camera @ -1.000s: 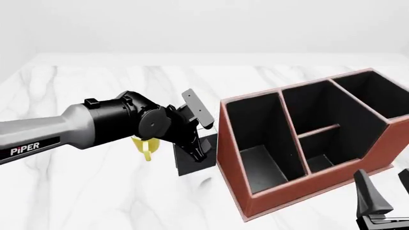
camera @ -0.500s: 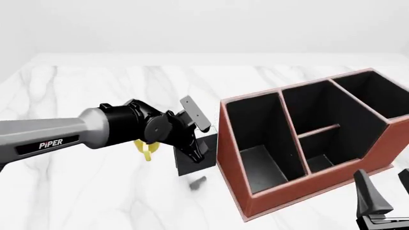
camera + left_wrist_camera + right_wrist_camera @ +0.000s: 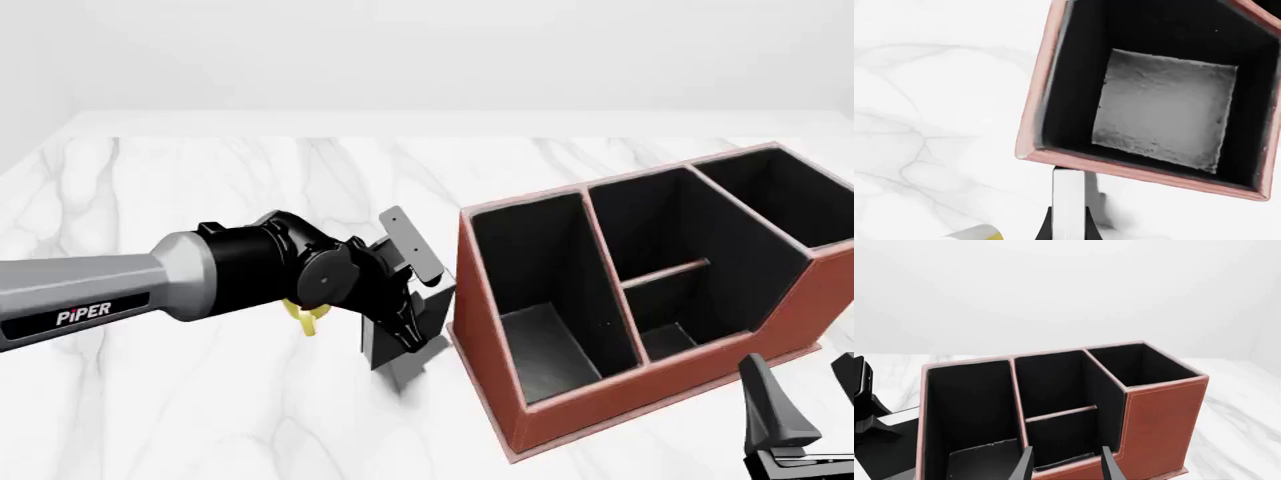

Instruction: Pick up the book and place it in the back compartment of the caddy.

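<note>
My left gripper [image 3: 406, 326] is shut on the book [image 3: 390, 348], a small black hardback held tilted just left of the caddy [image 3: 534, 420], low over the table. In the left wrist view the book's white-grey page edge [image 3: 1069, 195] sits between the dark fingers [image 3: 1045, 229], right at the caddy's rim [image 3: 1121, 170]. The caddy is reddish-brown with black cells. Its back compartment [image 3: 665, 338] is the small cell beyond the short cross divider. My right gripper [image 3: 807, 400] is open at the near right corner, facing the caddy's low wall [image 3: 1074, 467] and back compartment [image 3: 1061, 440].
A yellow mug [image 3: 306, 318] stands behind the left wrist, partly hidden by it, and shows again as a yellow mug [image 3: 974, 234] in the left wrist view. White marble table [image 3: 200, 180] stretches left and far of the caddy.
The left arm has drawn slightly back toward the near left, and the book in its grip has tilted and sunk a little in the view. The right gripper has not moved.
</note>
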You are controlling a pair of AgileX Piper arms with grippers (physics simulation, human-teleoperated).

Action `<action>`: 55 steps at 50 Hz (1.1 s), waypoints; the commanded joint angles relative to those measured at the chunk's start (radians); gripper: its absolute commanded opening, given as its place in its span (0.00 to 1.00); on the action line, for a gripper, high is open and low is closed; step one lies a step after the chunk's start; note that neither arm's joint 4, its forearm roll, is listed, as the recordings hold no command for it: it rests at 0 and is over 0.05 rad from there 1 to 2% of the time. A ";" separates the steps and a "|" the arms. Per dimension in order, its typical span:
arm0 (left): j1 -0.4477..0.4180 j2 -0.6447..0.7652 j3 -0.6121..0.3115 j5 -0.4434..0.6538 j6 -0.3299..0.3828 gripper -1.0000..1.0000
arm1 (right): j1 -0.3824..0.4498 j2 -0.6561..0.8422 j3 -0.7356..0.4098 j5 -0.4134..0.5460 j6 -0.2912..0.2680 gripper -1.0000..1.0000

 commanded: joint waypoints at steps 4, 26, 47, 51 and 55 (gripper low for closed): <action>-0.096 -0.143 -0.015 0.174 -0.050 0.00 | 0.000 0.000 0.000 -0.001 -0.001 1.00; 0.060 -0.202 -0.807 0.535 0.194 0.00 | 0.000 0.000 -0.001 -0.002 0.001 1.00; -0.095 -0.104 -0.896 0.331 0.103 0.00 | 0.000 0.000 -0.001 -0.004 -0.004 1.00; -0.130 -0.087 -0.890 0.292 0.075 0.00 | 0.000 0.000 -0.001 -0.003 -0.002 1.00; -0.169 -0.051 -0.876 0.244 0.052 0.00 | 0.001 0.000 -0.001 -0.004 -0.002 1.00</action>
